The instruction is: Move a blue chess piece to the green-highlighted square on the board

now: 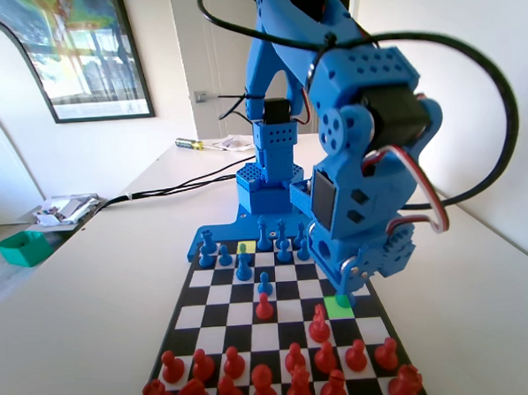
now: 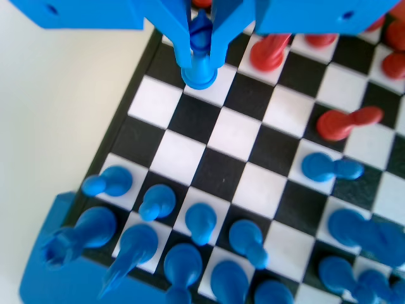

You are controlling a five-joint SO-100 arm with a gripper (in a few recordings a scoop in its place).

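Observation:
My gripper (image 2: 201, 56) hangs from the top of the wrist view, shut on a blue chess piece (image 2: 200, 71) whose round base sits at or just above a white cell near the board's left edge. In the fixed view the gripper (image 1: 344, 286) is low over the green-highlighted square (image 1: 340, 306) at the right side of the board (image 1: 220, 295), and its body hides all but the base of the held piece. Whether the base touches the board I cannot tell.
A red pawn (image 1: 319, 323) stands just in front of the green square, and another (image 1: 264, 306) stands mid-board in front of a lone blue pawn (image 1: 265, 284). Blue pieces (image 2: 201, 221) fill the rows near the arm. Red pieces (image 1: 261, 383) crowd the near rows. A paler yellow-green cell (image 1: 246, 247) lies among the blue pieces.

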